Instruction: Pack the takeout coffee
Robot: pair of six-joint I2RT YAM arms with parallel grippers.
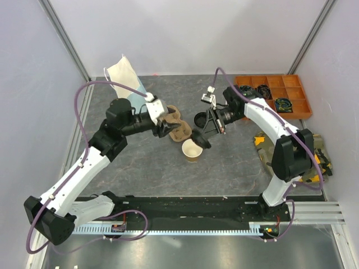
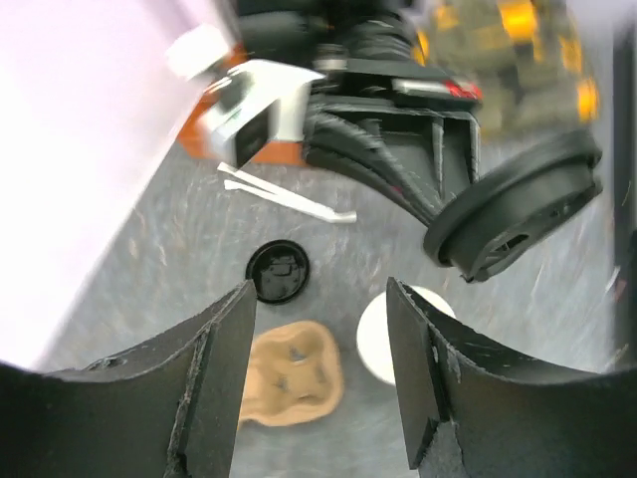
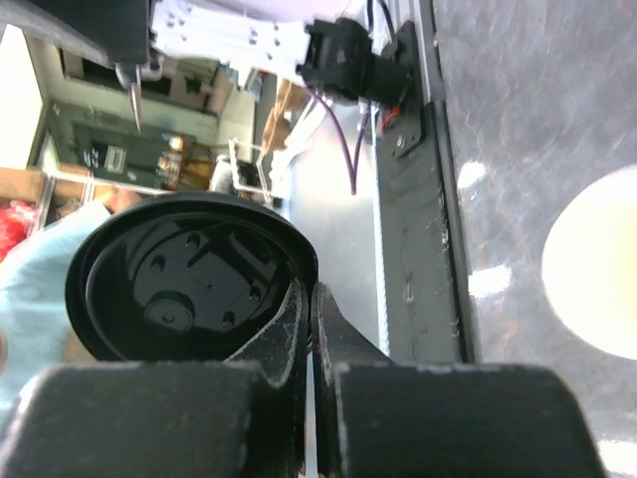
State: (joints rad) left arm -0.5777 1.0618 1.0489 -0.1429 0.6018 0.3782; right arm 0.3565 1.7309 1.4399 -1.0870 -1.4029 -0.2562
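The takeout coffee's tan paper cup (image 1: 192,151) stands uncovered mid-table, its cream-white inside showing (image 2: 383,344) (image 3: 597,274). My right gripper (image 1: 210,130) (image 3: 312,299) is shut on the rim of a black round lid (image 1: 199,139) (image 3: 184,279) (image 2: 518,214), which it holds tilted just above the cup's far edge. A second black lid (image 1: 200,119) (image 2: 278,272) lies flat on the table behind the cup. My left gripper (image 1: 166,124) (image 2: 318,329) hangs open over the tan pulp carrier (image 1: 178,129) (image 2: 294,373), with nothing between its fingers.
A light-blue paper bag (image 1: 128,81) stands at the back left. An orange compartment tray (image 1: 275,95) with coiled cables sits at the back right. A yellow and dark bundle (image 1: 317,154) lies at the right edge beside the right arm.
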